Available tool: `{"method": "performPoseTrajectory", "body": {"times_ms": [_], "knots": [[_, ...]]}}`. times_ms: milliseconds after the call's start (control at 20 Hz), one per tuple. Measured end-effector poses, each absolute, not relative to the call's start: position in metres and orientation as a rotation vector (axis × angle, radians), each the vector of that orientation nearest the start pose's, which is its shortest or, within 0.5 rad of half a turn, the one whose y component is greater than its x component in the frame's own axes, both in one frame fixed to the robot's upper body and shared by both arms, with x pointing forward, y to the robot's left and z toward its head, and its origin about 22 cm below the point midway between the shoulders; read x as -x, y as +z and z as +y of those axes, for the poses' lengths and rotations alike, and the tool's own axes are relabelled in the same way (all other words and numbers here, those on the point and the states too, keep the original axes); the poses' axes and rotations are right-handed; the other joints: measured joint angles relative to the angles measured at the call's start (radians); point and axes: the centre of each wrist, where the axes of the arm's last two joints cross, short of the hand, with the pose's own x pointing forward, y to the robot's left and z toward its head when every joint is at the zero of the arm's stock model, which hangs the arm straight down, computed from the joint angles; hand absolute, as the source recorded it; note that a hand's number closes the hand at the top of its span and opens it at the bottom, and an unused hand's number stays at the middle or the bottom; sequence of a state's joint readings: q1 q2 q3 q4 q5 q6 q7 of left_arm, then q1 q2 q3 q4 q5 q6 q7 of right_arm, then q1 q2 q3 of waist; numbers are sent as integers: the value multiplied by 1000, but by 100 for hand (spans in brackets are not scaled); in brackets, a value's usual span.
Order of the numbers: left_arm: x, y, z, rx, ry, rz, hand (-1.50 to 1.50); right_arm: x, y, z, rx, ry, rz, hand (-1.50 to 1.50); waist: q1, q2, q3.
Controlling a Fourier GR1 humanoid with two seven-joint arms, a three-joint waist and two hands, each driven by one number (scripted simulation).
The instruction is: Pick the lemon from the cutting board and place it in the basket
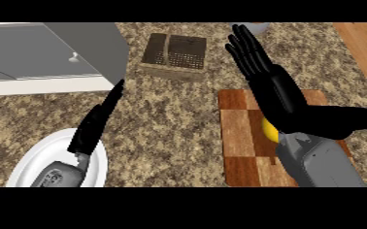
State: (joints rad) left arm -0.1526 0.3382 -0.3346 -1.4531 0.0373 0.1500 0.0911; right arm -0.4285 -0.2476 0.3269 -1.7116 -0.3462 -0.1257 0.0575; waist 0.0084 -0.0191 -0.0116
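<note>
A yellow lemon [269, 131] lies on the checkered wooden cutting board [240, 140] at the lower right; only a small part of it shows beside my right hand. My right hand [276, 89] hovers over the board with straight fingers pointing toward the far side, its palm and thumb covering most of the lemon. The dark mesh basket [174, 54] stands at the counter's far middle, left of the right fingertips. My left hand [97, 123] is held edge-on at the lower left, fingers straight, holding nothing.
A white plate [43, 162] lies at the lower left under my left forearm. A grey cabinet fills the upper left. A pale round object [259, 26] peeks in at the far edge. Speckled counter [172, 121] lies between board and basket.
</note>
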Motion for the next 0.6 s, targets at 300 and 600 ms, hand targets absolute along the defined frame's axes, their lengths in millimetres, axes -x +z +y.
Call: {"method": "performPoseTrajectory", "body": {"times_ms": [300,600], "knots": [[-279,46,255,-233,-417,-1602,0,-297,112,-162,-510,537,-1743,150,13,19,8],[-277,57,273,-241,-413,-1644,0,-259,66,-118,-647,388,-1636,-150,-3,19,11]]}}
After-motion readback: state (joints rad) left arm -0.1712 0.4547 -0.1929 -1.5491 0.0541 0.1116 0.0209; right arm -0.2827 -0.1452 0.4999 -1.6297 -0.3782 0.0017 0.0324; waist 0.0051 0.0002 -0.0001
